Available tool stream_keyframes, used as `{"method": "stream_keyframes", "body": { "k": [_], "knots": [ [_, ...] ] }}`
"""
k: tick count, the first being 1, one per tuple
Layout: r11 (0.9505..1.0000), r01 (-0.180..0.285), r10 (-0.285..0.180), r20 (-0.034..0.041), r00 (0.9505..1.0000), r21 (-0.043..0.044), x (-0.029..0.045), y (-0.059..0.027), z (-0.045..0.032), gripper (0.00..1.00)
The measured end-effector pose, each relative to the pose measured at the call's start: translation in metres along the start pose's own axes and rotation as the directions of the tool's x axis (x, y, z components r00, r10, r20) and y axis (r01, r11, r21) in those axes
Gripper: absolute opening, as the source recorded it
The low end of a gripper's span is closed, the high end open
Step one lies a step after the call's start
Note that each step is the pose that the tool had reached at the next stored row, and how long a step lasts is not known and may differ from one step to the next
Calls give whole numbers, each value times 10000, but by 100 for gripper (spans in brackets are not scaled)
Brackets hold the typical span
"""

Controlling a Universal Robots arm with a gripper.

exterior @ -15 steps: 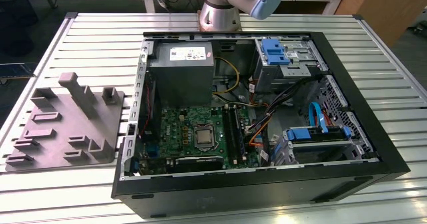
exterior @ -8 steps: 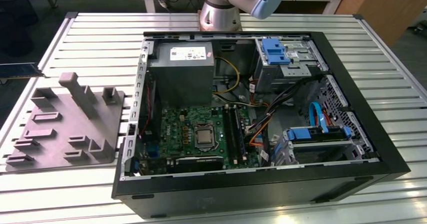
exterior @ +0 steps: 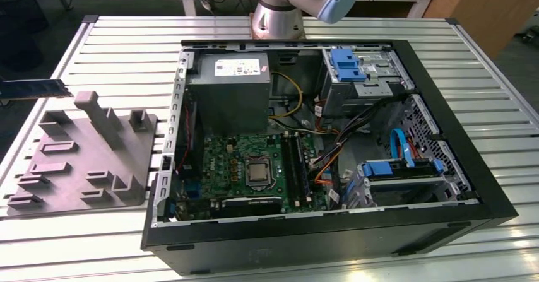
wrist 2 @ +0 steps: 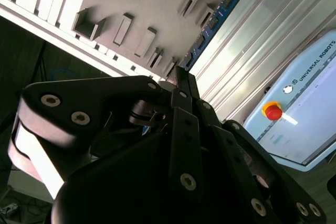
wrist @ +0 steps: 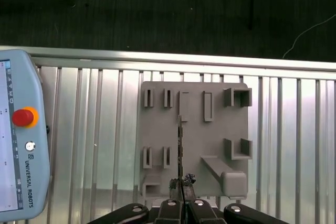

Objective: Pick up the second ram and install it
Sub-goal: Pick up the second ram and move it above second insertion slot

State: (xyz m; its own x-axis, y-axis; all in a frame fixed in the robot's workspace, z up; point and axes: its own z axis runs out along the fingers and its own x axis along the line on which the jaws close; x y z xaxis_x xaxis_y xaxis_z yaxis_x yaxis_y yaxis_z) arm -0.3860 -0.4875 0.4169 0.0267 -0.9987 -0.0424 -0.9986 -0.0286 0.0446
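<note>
Closest in both wrist views is the end effector (wrist: pixel 181 195), its jaws drawn narrow and pinched on one end of the second ram (wrist: pixel 180 145). From the fingertips the stick runs out sideways across the tool's own line. The first wrist view shows it edge-on as a thin dark sliver, and the second wrist view shows a blue-green board with a row of chips. It hangs clear in the air, resting on nothing. Beneath it lies the grey block (wrist: pixel 210 140) with its upright slotted posts, sitting on the slatted metal desk (wrist: pixel 294 129). A teach pendant (wrist: pixel 18 140) lies on the slats near the block. In the exterior view the second ram (exterior: pixel 34 88) shows at that view's left edge, level, with its long axis running across the picture, beyond the far corner of the grey block. Well apart, toward the exterior view's right, stands the open computer case (exterior: pixel 320 241) with the motherboard (exterior: pixel 244 162) bare inside, and the grey block lies between stick and case. The memory slots (exterior: pixel 295 162) run near-to-far beside the processor socket (exterior: pixel 255 170), so by my reading the held stick lies roughly crosswise to them. Whether any slot is already filled I cannot tell. Farthest back, the arm (exterior: pixel 278 11) rises from the desk behind the case.
</note>
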Motion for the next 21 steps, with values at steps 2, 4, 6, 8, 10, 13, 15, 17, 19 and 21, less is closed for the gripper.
{"method": "stream_keyframes", "body": {
  "k": [2, 4, 6, 8, 10, 13, 15, 17, 19, 21],
  "knots": [
    [10000, 0, 0, 1, 10000, 2, 1, -43, -1, 11],
    [10000, 1, -1, 1, 10000, 1, 2, -86, -3, 11],
    [10000, 1, -1, 0, 10000, 1, 3, -126, -5, 11],
    [10000, 0, 0, 0, 10000, 0, 4, -167, -8, 11],
    [10000, 0, 0, 1, 10000, 2, 6, -210, -9, 11],
    [10000, 0, 0, 0, 10000, 1, 7, -282, -12, 11],
    [10000, 1, -1, 0, 10000, 1, 9, -328, -15, 11],
    [10000, 1, -1, 0, 10000, 0, 10, -372, -17, 11],
    [10000, 1, -1, 0, 10000, 1, 11, -419, -19, 11],
    [10000, 0, 0, 1, 10000, 1, 12, -466, -21, 11]
  ]
}}
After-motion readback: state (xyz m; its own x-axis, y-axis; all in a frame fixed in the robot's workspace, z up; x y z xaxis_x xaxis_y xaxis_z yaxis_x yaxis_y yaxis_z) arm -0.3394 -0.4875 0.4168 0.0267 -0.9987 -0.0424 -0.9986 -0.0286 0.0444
